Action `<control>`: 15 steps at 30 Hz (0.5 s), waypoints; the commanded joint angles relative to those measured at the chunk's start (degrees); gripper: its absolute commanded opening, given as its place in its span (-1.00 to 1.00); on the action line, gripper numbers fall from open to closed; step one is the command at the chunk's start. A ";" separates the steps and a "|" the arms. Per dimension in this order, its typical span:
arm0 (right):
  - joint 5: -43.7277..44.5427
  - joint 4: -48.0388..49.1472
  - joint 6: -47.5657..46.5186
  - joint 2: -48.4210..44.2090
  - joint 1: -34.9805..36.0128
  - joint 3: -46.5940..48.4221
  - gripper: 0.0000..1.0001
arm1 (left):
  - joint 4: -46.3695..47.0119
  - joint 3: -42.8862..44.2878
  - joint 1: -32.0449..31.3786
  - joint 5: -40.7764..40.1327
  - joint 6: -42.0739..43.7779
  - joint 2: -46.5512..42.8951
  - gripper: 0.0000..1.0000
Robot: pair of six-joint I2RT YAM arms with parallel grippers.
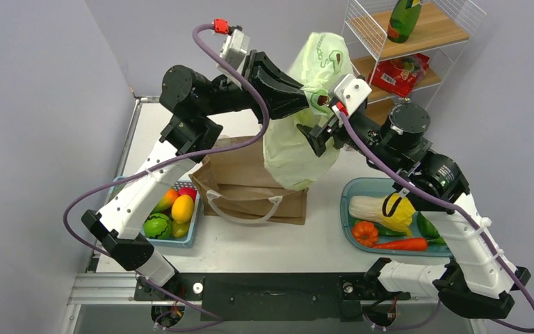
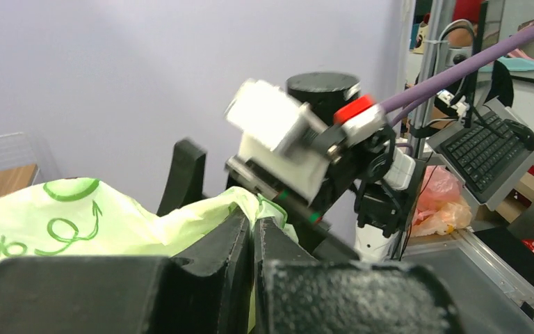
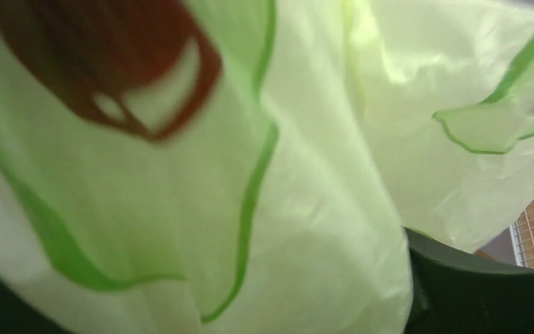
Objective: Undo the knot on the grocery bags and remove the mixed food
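The pale green plastic bag (image 1: 293, 149) hangs in the air above the brown paper bag (image 1: 240, 174), which stands upright with its white rope handles (image 1: 245, 207) toward me. My left gripper (image 1: 311, 97) is shut on a bunched fold of the green bag near its top; the left wrist view shows the jaws (image 2: 254, 221) pinching the plastic (image 2: 97, 223). My right gripper (image 1: 318, 136) sits against the bag just below. In the right wrist view the bag (image 3: 285, 174) fills the frame, with a dark finger (image 3: 487, 296) at each lower corner. I cannot make out the knot.
A blue basket (image 1: 193, 233) at the left holds a mango (image 1: 182, 207) and a round green fruit (image 1: 157, 226). A teal tray (image 1: 351, 191) at the right holds a cabbage (image 1: 379, 207) and a ribbed orange piece (image 1: 365, 233). A shelf (image 1: 445, 28) carries a green bottle (image 1: 403, 17) and a red packet (image 1: 400, 73).
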 commanded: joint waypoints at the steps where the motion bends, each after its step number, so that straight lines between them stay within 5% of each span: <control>1: -2.04 -0.02 -0.52 -2.65 -1.76 -3.32 0.50 | 7.18 1.81 -0.48 1.36 -2.36 -4.15 -1.00; 4: -2.03 0.71 -0.36 -2.67 -2.79 -4.08 0.01 | 8.53 1.16 -0.69 1.92 -3.57 -4.56 -1.00; 6: -3.82 2.22 0.68 -2.87 -4.46 -4.21 -0.43 | 8.90 1.77 -0.99 3.23 -3.38 -4.58 -1.00; 7: -4.80 3.61 1.01 -3.04 -6.06 -4.12 -0.81 | 8.12 2.08 -1.09 4.68 -2.83 -4.63 -1.00; 8: -6.43 4.49 1.85 -3.55 -7.06 -4.01 -0.94 | 6.93 2.79 -1.07 5.43 -0.02 -4.90 -0.97; 9: -7.12 6.48 2.13 -3.96 -8.91 -4.02 -1.00 | 1.98 3.29 -0.78 6.48 2.36 -5.27 -0.81; 11: -9.34 9.16 1.05 -5.88 -11.29 -4.89 -1.00 | -8.51 4.88 1.50 6.00 10.45 -6.51 -0.07; 13: -10.55 10.32 -3.24 -8.48 -12.04 -6.72 -1.00 | -13.26 4.67 6.94 5.63 13.85 -7.92 0.26; 15: -11.55 9.30 -9.15 -11.12 -12.23 -9.06 -1.00 | -8.62 0.65 14.73 7.44 10.45 -9.80 0.34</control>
